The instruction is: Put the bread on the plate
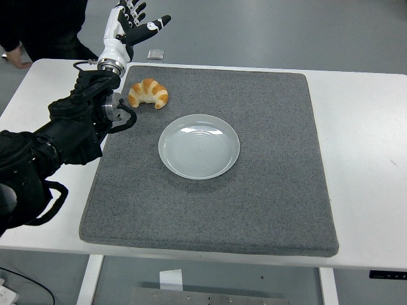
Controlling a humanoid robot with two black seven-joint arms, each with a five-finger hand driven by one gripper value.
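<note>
The bread is a golden croissant (149, 93) lying on the grey mat (267, 190) at its far left corner. The white round plate (199, 146) stands empty on the mat, to the right of and nearer than the croissant. My left hand (132, 23) is raised above and behind the croissant, past the table's far edge, with fingers spread and holding nothing. My black left arm (70, 130) reaches in from the left edge beside the croissant. The right arm is out of view.
A person in dark clothing (38, 32) stands at the top left behind the table, one hand (16, 61) near the table's far left corner. The white table (362, 159) extends around the mat.
</note>
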